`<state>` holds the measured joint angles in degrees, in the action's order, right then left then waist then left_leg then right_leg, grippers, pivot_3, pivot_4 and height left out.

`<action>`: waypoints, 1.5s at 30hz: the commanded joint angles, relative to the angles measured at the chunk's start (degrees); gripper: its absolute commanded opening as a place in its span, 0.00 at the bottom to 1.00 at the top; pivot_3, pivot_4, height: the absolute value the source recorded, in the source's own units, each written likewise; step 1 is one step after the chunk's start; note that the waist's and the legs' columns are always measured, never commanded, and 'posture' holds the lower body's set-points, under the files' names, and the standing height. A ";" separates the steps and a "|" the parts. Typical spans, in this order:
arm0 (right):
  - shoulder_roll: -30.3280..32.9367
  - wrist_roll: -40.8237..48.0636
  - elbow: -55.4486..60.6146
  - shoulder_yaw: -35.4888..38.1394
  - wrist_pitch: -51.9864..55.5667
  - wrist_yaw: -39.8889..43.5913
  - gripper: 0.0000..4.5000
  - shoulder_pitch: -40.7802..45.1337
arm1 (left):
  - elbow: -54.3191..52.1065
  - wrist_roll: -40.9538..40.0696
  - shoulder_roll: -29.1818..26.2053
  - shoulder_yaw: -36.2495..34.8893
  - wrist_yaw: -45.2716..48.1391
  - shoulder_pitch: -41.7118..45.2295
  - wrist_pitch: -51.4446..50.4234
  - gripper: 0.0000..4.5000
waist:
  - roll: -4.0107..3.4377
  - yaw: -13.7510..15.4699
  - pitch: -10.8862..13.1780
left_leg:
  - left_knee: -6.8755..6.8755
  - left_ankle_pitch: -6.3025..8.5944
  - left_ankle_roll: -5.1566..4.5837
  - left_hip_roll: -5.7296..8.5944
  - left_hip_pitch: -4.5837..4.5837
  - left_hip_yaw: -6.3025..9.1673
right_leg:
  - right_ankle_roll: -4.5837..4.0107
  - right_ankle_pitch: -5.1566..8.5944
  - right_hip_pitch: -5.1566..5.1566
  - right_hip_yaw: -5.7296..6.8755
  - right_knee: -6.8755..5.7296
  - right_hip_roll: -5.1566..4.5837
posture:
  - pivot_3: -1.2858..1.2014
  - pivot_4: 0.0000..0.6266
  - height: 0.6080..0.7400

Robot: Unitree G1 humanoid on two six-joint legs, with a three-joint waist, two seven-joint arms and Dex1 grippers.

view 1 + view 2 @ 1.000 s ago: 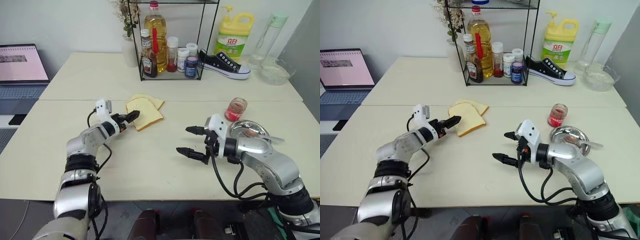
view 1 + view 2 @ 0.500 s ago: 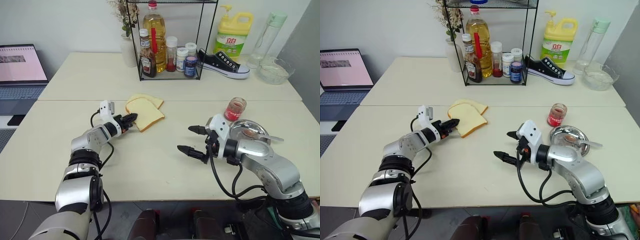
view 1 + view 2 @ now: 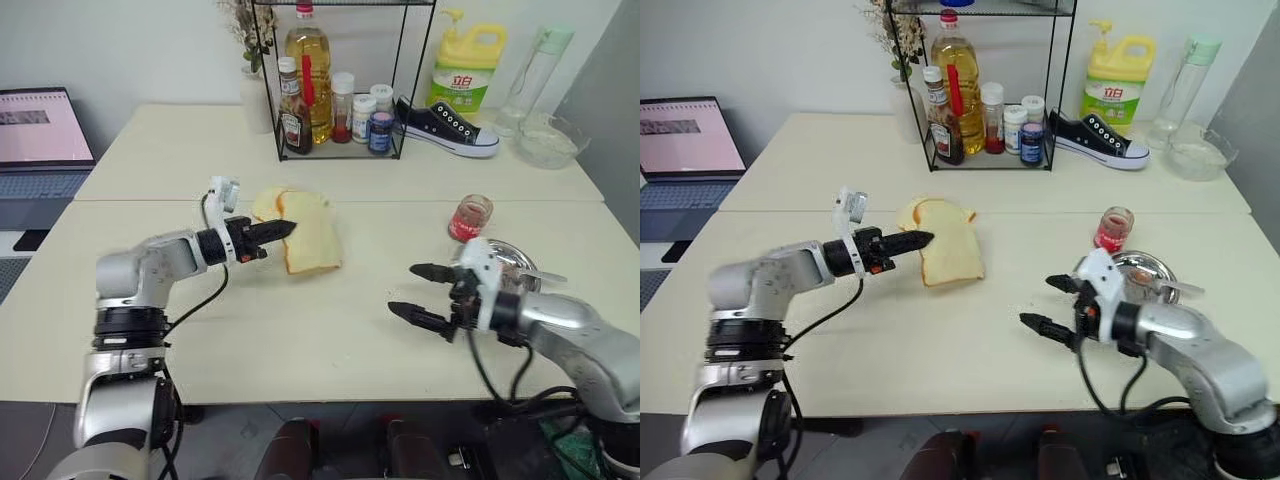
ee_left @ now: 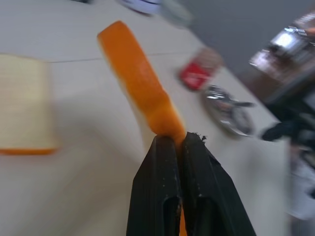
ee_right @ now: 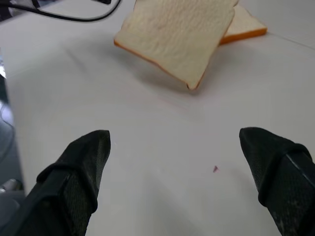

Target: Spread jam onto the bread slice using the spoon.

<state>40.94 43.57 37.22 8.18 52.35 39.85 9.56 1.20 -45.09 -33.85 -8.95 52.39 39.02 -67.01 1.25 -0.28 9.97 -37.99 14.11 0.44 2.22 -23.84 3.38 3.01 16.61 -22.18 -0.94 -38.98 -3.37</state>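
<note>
The left gripper has its two black fingers pinched together on the edge of a pale cream square bread slice with a thin tan crust, and the slice hangs clear of the cream desk, out past the fingertips toward the middle of the desk. It looks tilted, its broad face turned up and toward the robot, its long axis running from the wire rack side down toward the near edge; in the left wrist view it shows nearly edge-on, crust rising away from the fingers. A second cream bread slice lies flat on the desk just behind it, partly hidden.

The right gripper hovers over bare desk, well apart from the bread, its fingers spread wide with nothing between them. Just beyond that arm sits a round shiny steel dish with a small silver metal spoon resting on it, handle pointing right. A small glass jar of red jam stands just behind the dish.
</note>
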 commanded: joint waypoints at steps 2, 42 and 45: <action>2.65 5.74 4.59 3.96 2.60 -0.43 1.00 -1.50 | -6.01 -5.14 0.49 1.53 0.15 -1.69 -5.71 0.01 | -0.05 -0.03 -0.04 | 0.02 0.00 -0.01 -0.01 0.12 0.00 | 0.00 0.00 0.10 0.03 0.00 0.03 | 0.52 0.24 1.00; -2.22 0.01 0.73 18.55 -2.99 -14.81 1.00 -17.60 | -7.78 21.43 -5.31 15.79 3.05 -7.60 29.30 1.00 | 0.00 0.61 -0.02 | 0.01 0.01 -0.01 0.08 -0.02 -0.01 | 0.00 0.00 0.07 0.02 0.04 0.04 | 0.52 0.24 1.00; -5.13 0.62 -0.87 24.86 -2.42 -19.68 1.00 -18.42 | -11.14 19.93 -2.23 16.99 4.62 -3.78 30.85 1.00 | 0.01 0.87 -0.01 | 0.02 0.00 -0.01 0.10 -0.03 -0.03 | 0.00 0.00 0.08 0.00 0.06 0.02 | 0.52 0.24 1.00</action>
<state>36.16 43.49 36.19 28.88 50.42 22.45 -8.84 -5.97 -23.58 -36.96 7.99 55.83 33.21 -38.00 1.25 0.58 9.96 -37.99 14.12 0.43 2.31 -23.88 3.36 3.01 16.61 -22.10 -0.93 -38.93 -3.35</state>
